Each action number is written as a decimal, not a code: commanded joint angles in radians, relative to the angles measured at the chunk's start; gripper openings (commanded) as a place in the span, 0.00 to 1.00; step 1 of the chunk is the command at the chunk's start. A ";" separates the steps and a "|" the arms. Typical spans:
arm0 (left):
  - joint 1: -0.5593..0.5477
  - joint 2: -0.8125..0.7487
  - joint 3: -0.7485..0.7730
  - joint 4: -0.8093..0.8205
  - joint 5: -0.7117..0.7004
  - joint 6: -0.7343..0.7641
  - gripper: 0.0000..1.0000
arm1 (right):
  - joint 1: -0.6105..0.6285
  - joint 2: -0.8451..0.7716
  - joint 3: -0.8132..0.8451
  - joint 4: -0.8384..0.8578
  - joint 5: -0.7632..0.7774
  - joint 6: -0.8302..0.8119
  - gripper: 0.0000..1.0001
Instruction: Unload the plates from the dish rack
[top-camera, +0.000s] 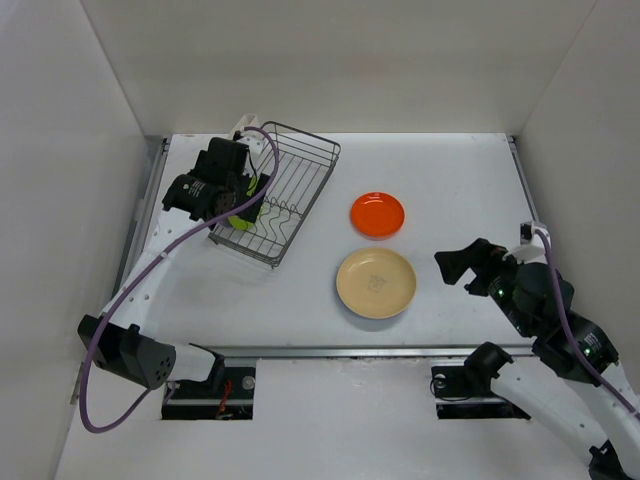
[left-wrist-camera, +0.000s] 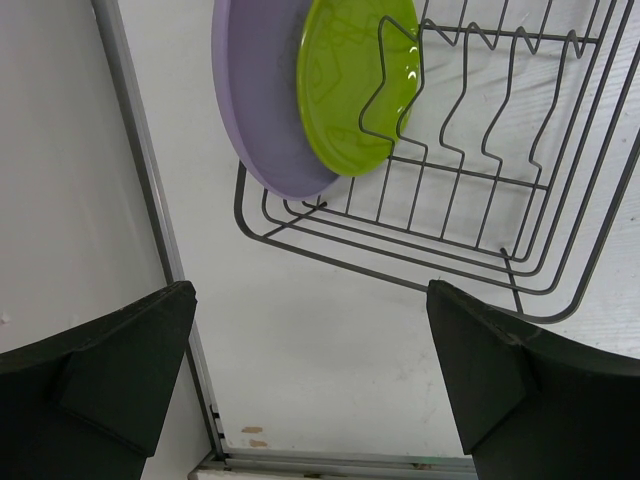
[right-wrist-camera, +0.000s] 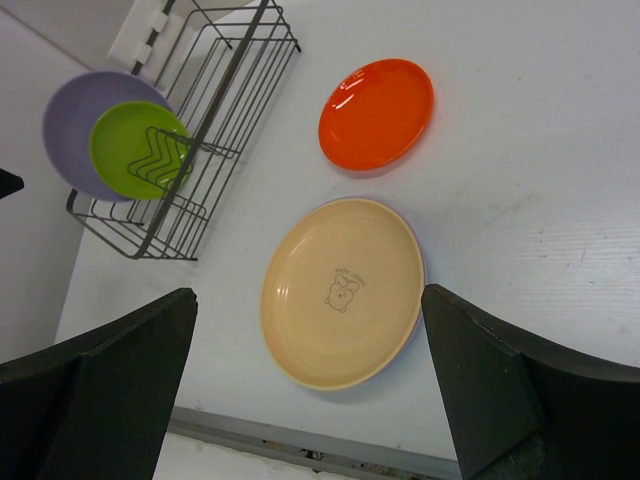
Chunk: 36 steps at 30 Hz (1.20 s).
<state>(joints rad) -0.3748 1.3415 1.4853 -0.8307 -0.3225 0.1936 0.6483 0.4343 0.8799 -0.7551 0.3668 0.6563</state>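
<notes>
Left hand (left-wrist-camera: 310, 385) hangs spread by the dish rack (top-camera: 300, 185); right hand (top-camera: 463, 267) hovers spread.

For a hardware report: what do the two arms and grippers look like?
The left arm and right arm have white links, black joints and purple cables. The left gripper and right gripper have broad matte black fingers.
</notes>
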 joint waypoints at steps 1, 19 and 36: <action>0.005 -0.010 -0.007 0.010 -0.016 0.004 1.00 | -0.003 -0.016 0.014 0.016 0.000 -0.032 1.00; 0.005 -0.010 -0.007 0.010 -0.007 0.004 1.00 | -0.003 -0.016 -0.006 0.036 0.009 -0.032 1.00; 0.005 -0.010 -0.007 0.010 -0.007 0.004 1.00 | -0.003 -0.016 -0.015 0.045 0.009 -0.032 1.00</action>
<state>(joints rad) -0.3748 1.3415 1.4853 -0.8303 -0.3222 0.1936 0.6483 0.4248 0.8669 -0.7490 0.3668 0.6426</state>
